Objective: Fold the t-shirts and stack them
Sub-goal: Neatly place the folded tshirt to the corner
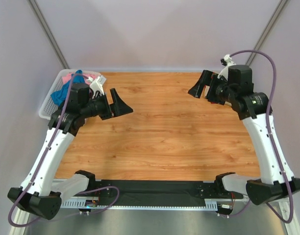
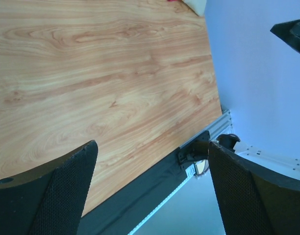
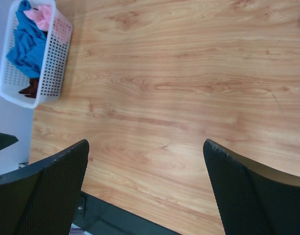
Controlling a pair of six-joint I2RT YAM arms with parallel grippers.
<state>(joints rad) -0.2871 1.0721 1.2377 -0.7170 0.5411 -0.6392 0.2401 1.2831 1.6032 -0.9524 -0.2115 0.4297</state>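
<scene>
Seeing left tool [image 1: 113, 104] and right tool [image 1: 203, 87] spread wide, empty, above the counter [image 1: 164, 132]. The blue t-shirt [image 3: 26, 49] and pink t-shirt [image 3: 43, 14] lie tangled in the white lattice basket [image 3: 53, 63], far left; I fear one pinch lifts both, or drags the basket.

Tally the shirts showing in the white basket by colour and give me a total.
Blue shirt: 1
Pink shirt: 1
Dark reddish shirt: 1, only a corner shows
Total: 3 showing in the basket; any lying beneath are hidden.
</scene>
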